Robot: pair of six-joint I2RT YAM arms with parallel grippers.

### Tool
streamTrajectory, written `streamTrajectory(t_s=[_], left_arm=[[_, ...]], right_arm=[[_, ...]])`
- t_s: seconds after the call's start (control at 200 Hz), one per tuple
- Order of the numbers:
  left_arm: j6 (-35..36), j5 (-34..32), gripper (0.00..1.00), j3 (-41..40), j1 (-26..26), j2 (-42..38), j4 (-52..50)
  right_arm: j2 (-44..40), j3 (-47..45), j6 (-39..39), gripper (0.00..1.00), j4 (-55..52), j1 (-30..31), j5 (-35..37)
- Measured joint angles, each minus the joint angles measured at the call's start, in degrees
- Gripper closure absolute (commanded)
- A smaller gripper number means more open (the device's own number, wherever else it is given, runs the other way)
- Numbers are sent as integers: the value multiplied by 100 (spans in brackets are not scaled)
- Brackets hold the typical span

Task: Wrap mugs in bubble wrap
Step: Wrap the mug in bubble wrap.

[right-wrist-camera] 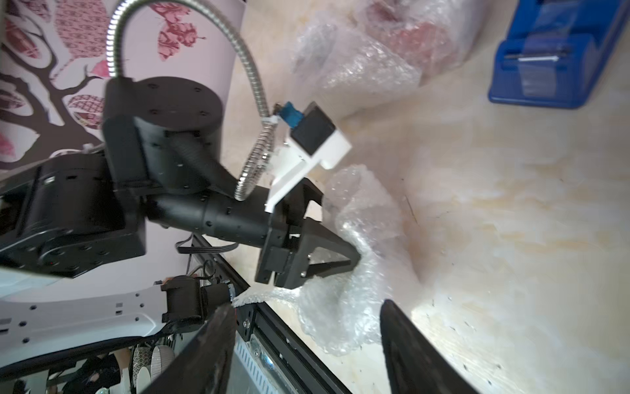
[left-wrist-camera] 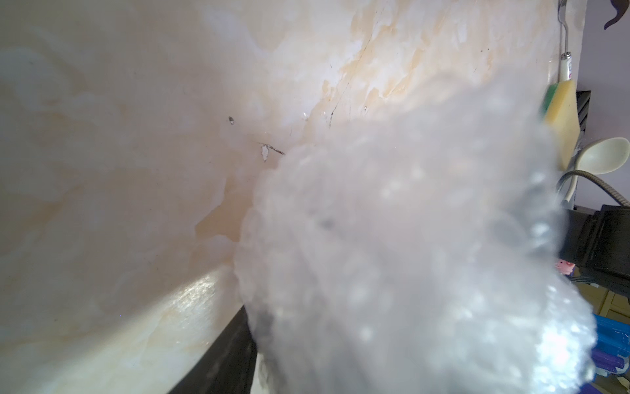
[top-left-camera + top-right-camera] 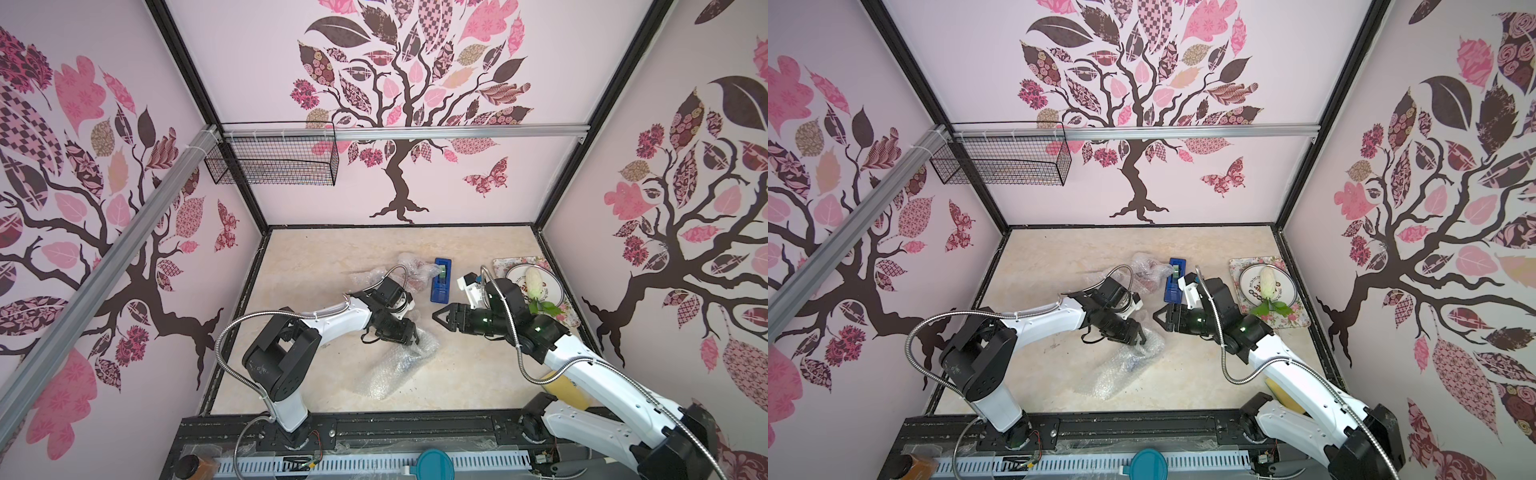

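The left tool (image 3: 414, 337) grips the top of a crumpled bubble wrap (image 3: 397, 368) sheet lying mid-bench (image 3: 324, 266), jaws closed on the plastic. The right tool (image 1: 306, 307) hangs near it, jaws wide and empty. A wrapped red mug (image 1: 412, 37) lies farther back, beside the blue tape dispenser (image 3: 440, 282).

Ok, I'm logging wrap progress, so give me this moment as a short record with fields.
left gripper: closed on the near bubble wrap sheet, one end held up
right gripper: open, empty, clear of the wrap
wrapped red mug: far side, beside the blue tape dispenser
near sheet's contents: cannot tell
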Motion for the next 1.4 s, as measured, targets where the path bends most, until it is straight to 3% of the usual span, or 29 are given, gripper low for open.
streamTrajectory(t_s=[0.43,0.71,0.96,1.095,1.225,1.4], left_arm=[[46,-39,44,0,-13,0,0],[85,-118,45,15,-26,15,17],[264,-168,45,380,81,330,-105],[-63,-146,43,466,387,278,-234],[-684,-273,39,466,787,-398,-385],[-1502,-785,38,557,1292,-2282,-1064]], right_arm=[[1598,-17,-201,27,-216,387,-116],[2782,247,-105,29,-61,984,614],[3143,396,529,35,15,1191,1169],[3392,603,815,35,160,1266,1521],[3657,719,935,35,544,1338,1917],[3783,883,973,34,422,1414,2153]])
